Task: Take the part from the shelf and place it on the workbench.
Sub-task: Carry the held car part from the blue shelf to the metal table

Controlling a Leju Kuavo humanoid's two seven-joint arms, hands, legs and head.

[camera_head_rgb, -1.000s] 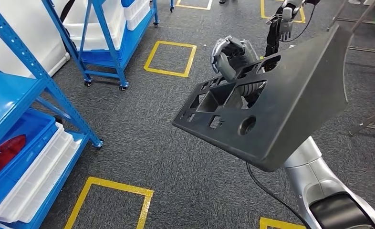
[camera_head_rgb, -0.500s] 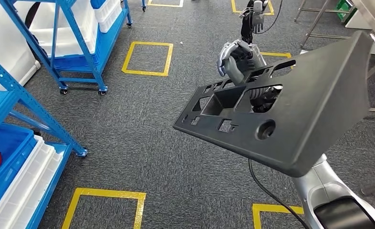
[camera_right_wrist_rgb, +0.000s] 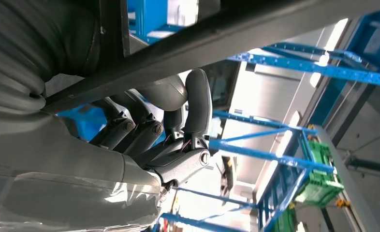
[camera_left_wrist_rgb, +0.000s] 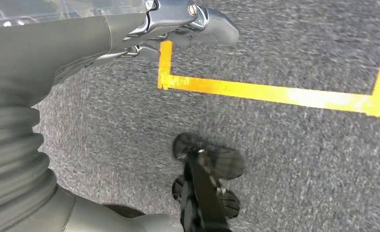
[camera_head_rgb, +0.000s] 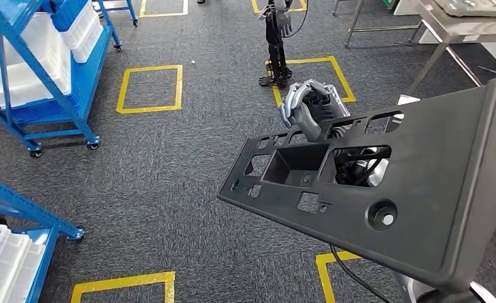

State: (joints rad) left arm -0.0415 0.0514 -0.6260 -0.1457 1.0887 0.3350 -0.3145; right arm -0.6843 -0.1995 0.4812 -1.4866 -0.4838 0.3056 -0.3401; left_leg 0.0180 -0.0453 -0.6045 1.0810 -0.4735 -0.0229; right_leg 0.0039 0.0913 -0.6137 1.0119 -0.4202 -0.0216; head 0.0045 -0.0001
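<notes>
The floor [camera_head_rgb: 188, 164] is dark grey carpet marked with yellow tape squares [camera_head_rgb: 149, 88]. A blue shelf [camera_head_rgb: 37, 76] on castors stands at the far left with white bins [camera_head_rgb: 75, 28] on it, and the corner of a second blue rack [camera_head_rgb: 18, 208] with white trays sits low at the left edge. A steel surface [camera_head_rgb: 460, 28] on thin legs stands at the upper right, well apart from the shelf.

The part [camera_head_rgb: 384, 189], a large flat black plastic panel with rectangular cut-outs, a recessed pocket and a round hole, is held up in the air over the floor, tilted, on the right of the head view. It touches neither the shelf nor the surface.

The right hand [camera_head_rgb: 312, 107] grips the part at its far edge; its fingers [camera_head_rgb: 296, 101] curl over that edge, and more of the hand shows through the cut-outs. In the right wrist view the right hand [camera_right_wrist_rgb: 168, 130] has its fingers [camera_right_wrist_rgb: 197, 106] wrapped against a dark bar of the part [camera_right_wrist_rgb: 226, 38].

The left hand [camera_left_wrist_rgb: 178, 24] hangs over the carpet with a yellow line [camera_left_wrist_rgb: 275, 94] beyond it; I cannot tell how far its fingers are open, though nothing shows in them.

Another robot, with black legs and a cable, stands on the floor near the top centre.
</notes>
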